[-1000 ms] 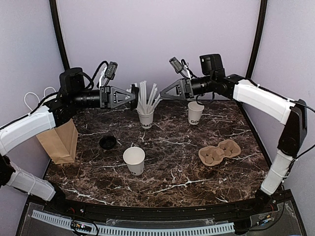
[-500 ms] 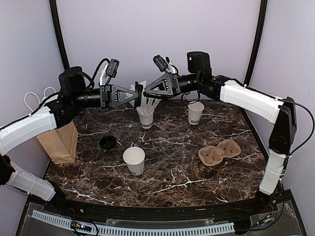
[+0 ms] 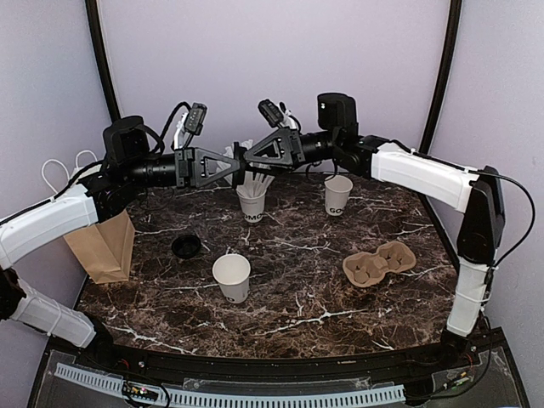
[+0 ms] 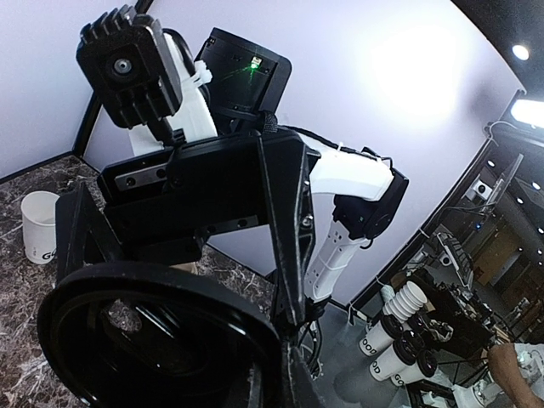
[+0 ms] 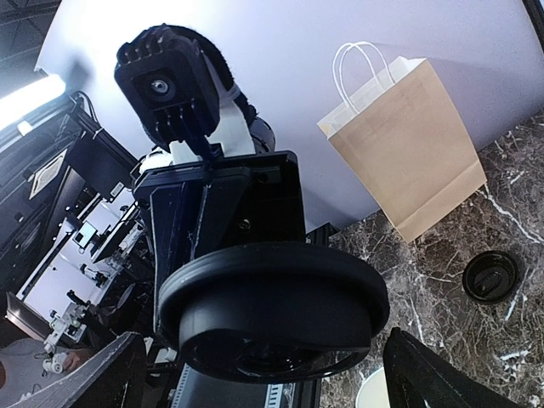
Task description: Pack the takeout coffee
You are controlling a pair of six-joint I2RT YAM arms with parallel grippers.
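Observation:
My left gripper (image 3: 235,161) is shut on a round black lid (image 5: 272,306), held in the air above the cup of straws (image 3: 251,202). The lid fills the lower left of the left wrist view (image 4: 153,340). My right gripper (image 3: 250,158) faces it tip to tip and is open, its fingers (image 5: 76,374) wide on either side of the lid. A white cup with dark lettering (image 3: 337,195) stands open-topped at the back right. No cup bears a lid.
A plain white cup (image 3: 231,276) stands mid-table. A second black lid (image 3: 185,246) lies left of it. A brown paper bag (image 3: 102,246) stands at the left edge. A cardboard cup carrier (image 3: 378,262) lies at the right.
My right arm has swung left until its gripper meets the left gripper above the straw cup. The left gripper has edged slightly right with the lid.

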